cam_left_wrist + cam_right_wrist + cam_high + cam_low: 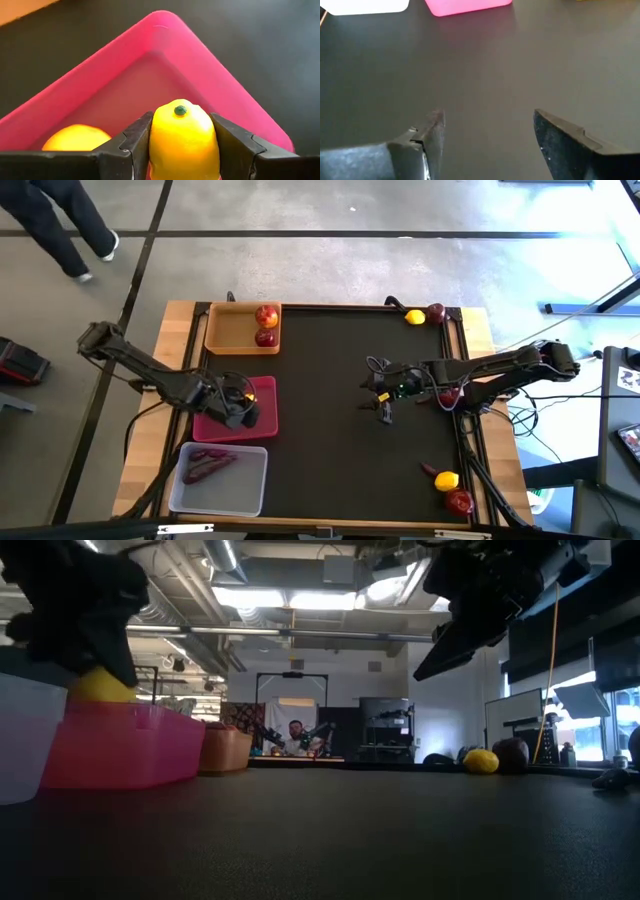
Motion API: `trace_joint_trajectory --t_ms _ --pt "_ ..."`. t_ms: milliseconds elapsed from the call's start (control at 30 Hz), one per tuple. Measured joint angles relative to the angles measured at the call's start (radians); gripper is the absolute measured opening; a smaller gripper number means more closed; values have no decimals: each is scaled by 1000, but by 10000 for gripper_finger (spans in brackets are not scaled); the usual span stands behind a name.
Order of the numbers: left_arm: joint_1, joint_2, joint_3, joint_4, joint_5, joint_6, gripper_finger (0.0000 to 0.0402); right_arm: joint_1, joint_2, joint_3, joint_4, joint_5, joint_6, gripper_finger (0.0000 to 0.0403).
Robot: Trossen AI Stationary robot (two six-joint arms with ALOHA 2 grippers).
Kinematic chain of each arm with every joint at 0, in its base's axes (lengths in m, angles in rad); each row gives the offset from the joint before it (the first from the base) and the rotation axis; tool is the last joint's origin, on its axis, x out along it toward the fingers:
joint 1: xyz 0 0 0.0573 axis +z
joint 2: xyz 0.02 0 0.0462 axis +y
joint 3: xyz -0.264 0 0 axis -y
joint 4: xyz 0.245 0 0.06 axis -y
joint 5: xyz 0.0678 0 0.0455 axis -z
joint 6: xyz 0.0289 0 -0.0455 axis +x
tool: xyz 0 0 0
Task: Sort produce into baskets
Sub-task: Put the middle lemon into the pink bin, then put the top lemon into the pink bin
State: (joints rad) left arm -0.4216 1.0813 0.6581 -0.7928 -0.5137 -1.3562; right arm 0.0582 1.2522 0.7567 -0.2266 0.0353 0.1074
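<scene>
My left gripper (238,412) is over the magenta-pink basket (262,392), shut on a yellow lemon (184,142). A second lemon (77,139) lies on that basket's floor. The tan basket (222,330) at the far left holds two dark-red apples (266,316). Dark-purple roots (208,463) lie in the translucent basket (240,490) at the near left. My right gripper (383,408) hangs open over the bare mat at mid-table, with nothing between its fingers (436,131). My left gripper pinches the lemon's two long sides (156,135) between its two fingers. The fingers lie along the lemon, whose green-dotted end (180,110) points forward beyond the tips. They come slanting down from the table's left. The lemon (100,686) hangs clear above the pink basket (120,745).
Loose produce lies along the mat's right side: a lemon (414,317) and an apple (436,312) at the far corner, an apple (449,394) under the right arm, and a root (428,469), a lemon (446,480) and an apple (459,501) near the front. A person walks beyond the table.
</scene>
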Motion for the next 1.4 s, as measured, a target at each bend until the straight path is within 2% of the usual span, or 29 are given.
trace_joint_trajectory --t_ms 233,633,767,1000,1167,1300,1400 --pt "61 0 -81 27 0 -3 170 0 -1 0 5 11 -1 255" --pt "64 0 -148 25 8 -8 176 0 -1 0 5 11 -1 255" --pt "64 0 -160 15 8 -8 194 0 -1 0 6 11 -1 255" --pt "64 0 -160 16 11 -3 256 0 -1 0 6 11 0 255" --pt "64 -23 -118 16 41 53 270 0 -9 0 4 11 0 255" --pt "64 -70 -47 20 41 137 266 0 -41 23 -58 92 0 255" --pt "64 -106 5 37 13 225 266 0 -70 60 -143 234 0 255"
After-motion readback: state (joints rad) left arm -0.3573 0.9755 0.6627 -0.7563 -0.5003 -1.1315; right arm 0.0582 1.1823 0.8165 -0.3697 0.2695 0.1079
